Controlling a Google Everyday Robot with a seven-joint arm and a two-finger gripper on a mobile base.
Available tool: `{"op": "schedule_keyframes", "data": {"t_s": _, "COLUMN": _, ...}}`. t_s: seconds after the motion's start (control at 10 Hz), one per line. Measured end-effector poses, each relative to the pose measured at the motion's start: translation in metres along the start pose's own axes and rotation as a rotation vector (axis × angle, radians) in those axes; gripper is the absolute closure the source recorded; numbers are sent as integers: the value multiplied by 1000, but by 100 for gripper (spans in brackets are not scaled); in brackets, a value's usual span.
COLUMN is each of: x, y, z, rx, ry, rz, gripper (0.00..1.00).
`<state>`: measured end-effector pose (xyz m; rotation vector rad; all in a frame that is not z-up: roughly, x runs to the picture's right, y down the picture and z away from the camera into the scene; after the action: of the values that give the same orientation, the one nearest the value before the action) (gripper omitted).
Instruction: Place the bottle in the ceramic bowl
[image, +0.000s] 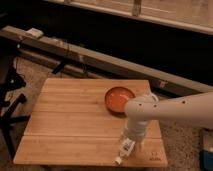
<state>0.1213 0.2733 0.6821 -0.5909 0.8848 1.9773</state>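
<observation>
The ceramic bowl (119, 99), orange inside with a darker rim, sits on the wooden table (70, 120) right of centre toward the back. It holds nothing. The small white bottle (124, 150) lies on the table near the front edge, its narrow tip pointing front-left. My white arm comes in from the right. My gripper (131, 139) points down right over the bottle's upper end and hides part of it. The gripper is in front of the bowl and apart from it.
A long ledge (100, 57) with cables and a small white box (35, 33) runs behind the table. A black stand (10, 100) is at the left. A blue and white object (207, 150) stands on the floor at the right.
</observation>
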Motion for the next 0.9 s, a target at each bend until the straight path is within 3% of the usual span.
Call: {"op": "schedule_keyframes", "data": {"t_s": 0.9, "x": -32, "y": 1, "z": 36, "rx": -25, "ry": 37, "rz": 28, "gripper": 35}}
